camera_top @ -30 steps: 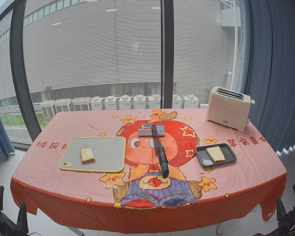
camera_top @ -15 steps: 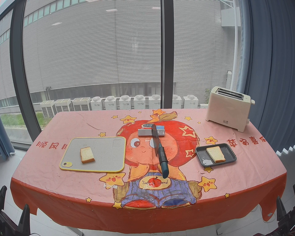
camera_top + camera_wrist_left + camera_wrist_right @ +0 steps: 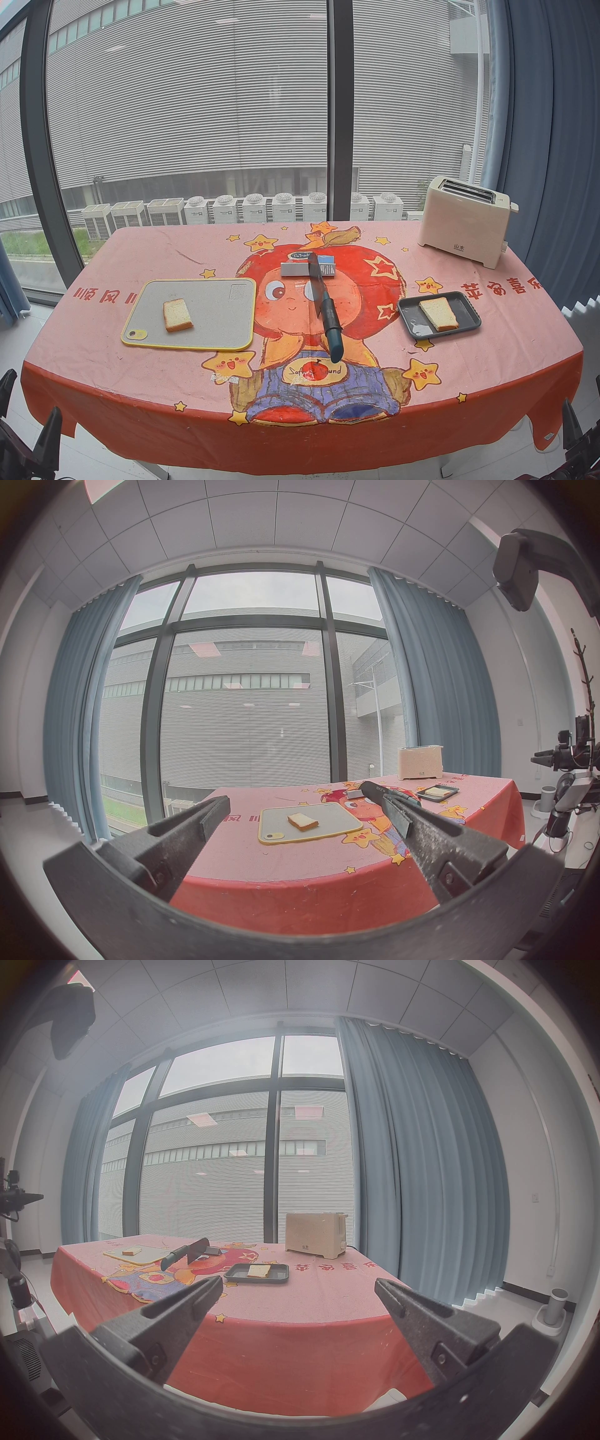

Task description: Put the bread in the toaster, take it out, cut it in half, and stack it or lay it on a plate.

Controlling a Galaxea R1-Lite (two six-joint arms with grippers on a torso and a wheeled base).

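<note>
The left gripper (image 3: 294, 797) and right gripper (image 3: 299, 1286) are wide open and hold nothing. Left of the knife (image 3: 326, 309), a bread piece (image 3: 177, 314) lies flat on the cutting board (image 3: 219, 300), long side pointing toward the window (image 3: 187, 94). Right of the knife, a second bread piece (image 3: 439, 313) lies on the plate (image 3: 409, 322).

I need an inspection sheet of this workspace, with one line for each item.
surface: table under a pink cartoon cloth.
job's things: bread slice on the cutting board; second slice on the dark plate; toaster far right, no bread sticking out; knife at centre, blade laid across a small block.
clutter: nothing seen.
tools: left tool and right tool open, empty, short of the table's near edge.
cables: thin pale cable on the floor under the table's right end; thin black wires at the robot's arms.
surroundings: window behind; blue curtain on the right.
</note>
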